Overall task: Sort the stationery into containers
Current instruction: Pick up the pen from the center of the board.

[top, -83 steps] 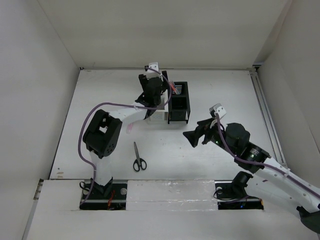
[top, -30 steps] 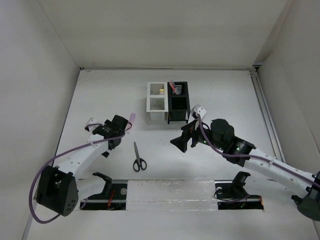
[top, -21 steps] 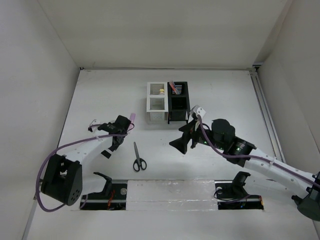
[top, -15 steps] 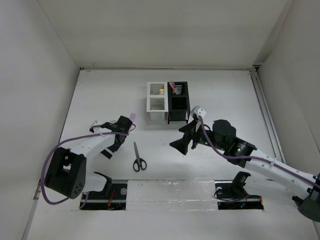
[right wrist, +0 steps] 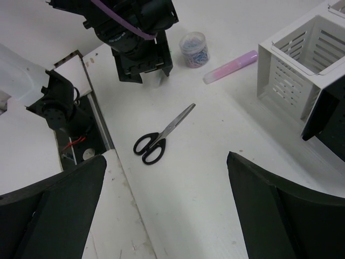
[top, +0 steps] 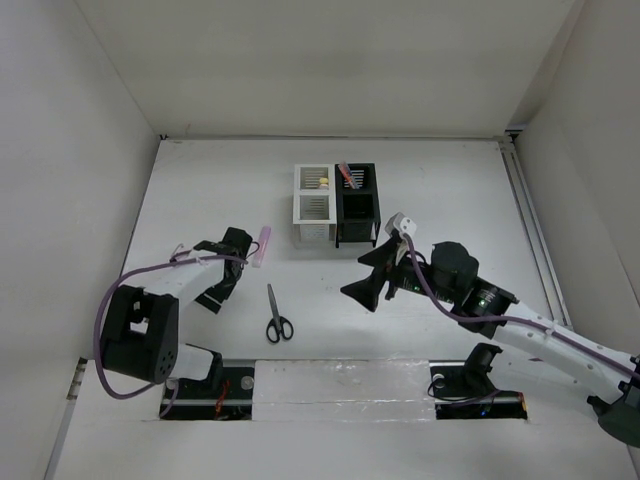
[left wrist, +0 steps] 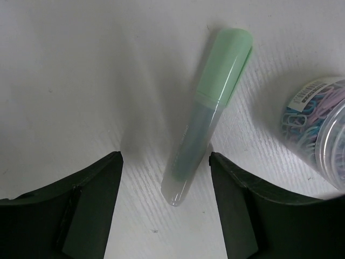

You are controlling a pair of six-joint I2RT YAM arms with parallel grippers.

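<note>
Green highlighter is lying mid-frame in left wrist view; we're straddling it with the left gripper, jaws apart, not touching. We're aiming to pinch mid-barrel, squarely, avoiding the clip tub at right edge. Meanwhile the right gripper is hanging wide, empty.

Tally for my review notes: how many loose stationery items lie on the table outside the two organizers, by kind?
Highlighters: 2, the green highlighter and the pink highlighter
Scissors: 1
Jar of paper clips: 1
Total: 4
</note>
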